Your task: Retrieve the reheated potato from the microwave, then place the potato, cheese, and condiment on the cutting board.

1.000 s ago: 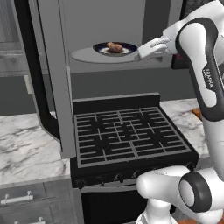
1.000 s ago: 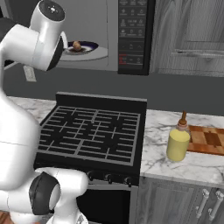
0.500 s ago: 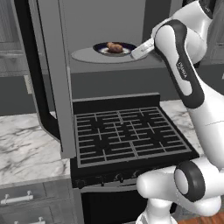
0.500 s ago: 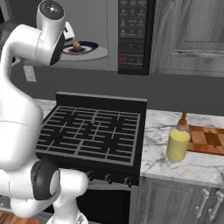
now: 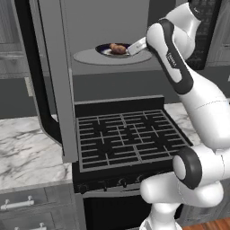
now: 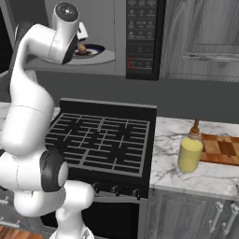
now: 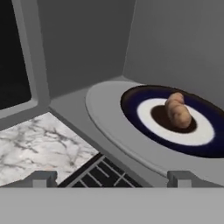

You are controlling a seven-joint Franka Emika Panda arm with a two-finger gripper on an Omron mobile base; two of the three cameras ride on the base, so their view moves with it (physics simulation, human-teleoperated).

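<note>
closer now, wide jaws reach into the microwave (image 6: 140,42) toward the potato (image 7: 177,111) on its plate (image 7: 144,96).

One potato (image 7: 176,112); one plate (image 7: 144,131); one microwave (image 6: 140,32); one bottle (image 6: 190,151); one board (image 6: 223,150); one stove (image 5: 126,139).

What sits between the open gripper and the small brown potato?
Hand view: between gripper and potato lie grey turntable and the blue-rimmed plate only.
</note>
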